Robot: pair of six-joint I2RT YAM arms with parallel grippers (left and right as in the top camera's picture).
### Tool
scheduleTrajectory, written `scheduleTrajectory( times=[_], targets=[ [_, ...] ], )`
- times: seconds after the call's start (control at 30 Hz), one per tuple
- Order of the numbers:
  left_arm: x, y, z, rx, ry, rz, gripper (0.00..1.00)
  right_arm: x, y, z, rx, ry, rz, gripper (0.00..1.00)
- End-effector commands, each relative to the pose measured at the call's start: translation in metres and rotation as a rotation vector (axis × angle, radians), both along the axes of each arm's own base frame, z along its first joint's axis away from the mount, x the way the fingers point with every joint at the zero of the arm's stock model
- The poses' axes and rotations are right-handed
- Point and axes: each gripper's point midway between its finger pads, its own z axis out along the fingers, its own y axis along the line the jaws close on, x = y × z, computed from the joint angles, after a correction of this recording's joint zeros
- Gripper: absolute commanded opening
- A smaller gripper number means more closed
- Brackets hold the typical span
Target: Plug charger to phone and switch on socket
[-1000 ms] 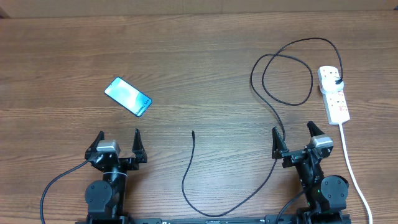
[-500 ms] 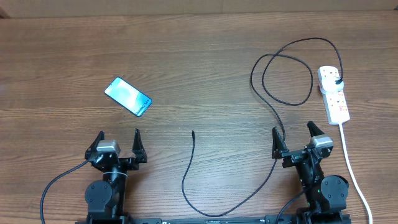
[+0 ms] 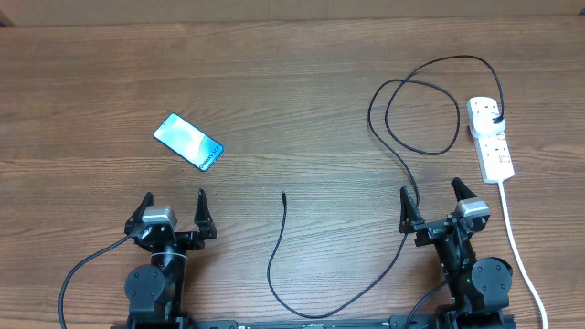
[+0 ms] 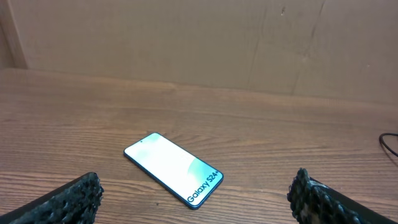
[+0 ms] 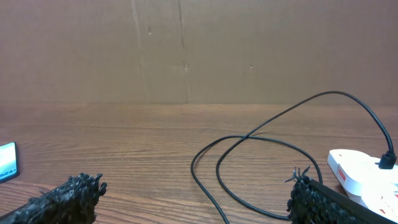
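Left pincer (image 3: 174, 199) is spread wide with nothing in it, held up at the near edge of the desk (image 3: 292, 82). In its wrist view the 2 dark knobbly fingers (image 4: 74, 198) frame the bottom corners and the phone shows between them, out on the wood. Right pincer (image 3: 430, 190) is the same: wide apart, empty, parked at the near edge on the other side.

Out from the left one, the phone (image 3: 187, 142) lies flat and screen up, up from that pincer, turned diagonally. The screen is lit light blue and you can read "Galaxy S24+" on it. Nothing is touching it.

The charger (image 3: 284, 210) is a thin black cable. Its free tip (image 3: 284, 195) lies on the wood between the 2 pincers, well apart from the phone. From there it curves toward the near edge, swings back up just beside the right pincer's inner finger, makes a big loop and ends at the plug head (image 3: 496, 120).

That plug sits in the far end of the socket (image 3: 494, 146), a white strip at the right of the desk, past the right pincer. Its white cord (image 3: 516, 238) trails toward the near edge. The switches are too small to read.
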Motion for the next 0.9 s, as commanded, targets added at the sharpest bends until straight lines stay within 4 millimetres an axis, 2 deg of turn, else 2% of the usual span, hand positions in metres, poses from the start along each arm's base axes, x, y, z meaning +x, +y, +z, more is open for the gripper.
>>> scheduleTrajectory(
  times=[0.0, 0.33, 0.43, 0.67, 0.87],
  targets=[
    [0.0, 0.001, 0.0, 0.023, -0.005, 0.0, 1.0, 0.0, -0.002, -0.002, -0.004, -0.005, -0.009, 1.0],
    [-0.001, -0.003, 0.002, 0.044, -0.005, -0.024, 1.0, 0.0, -0.002, -0.002, -0.004, -0.005, -0.009, 1.0],
    [-0.005, -0.003, 0.011, 0.059, 0.019, -0.026, 1.0, 0.0, -0.002, -0.002, -0.004, -0.005, -0.009, 1.0],
    [-0.015, -0.003, 0.047, 0.119, 0.061, -0.034, 1.0, 0.0, -0.002, -0.002, -0.004, -0.005, -0.009, 1.0],
    [0.002, -0.003, 0.068, 0.095, 0.173, -0.035, 1.0, 0.0, -0.002, -0.002, -0.004, -0.005, -0.009, 1.0]
  ],
)
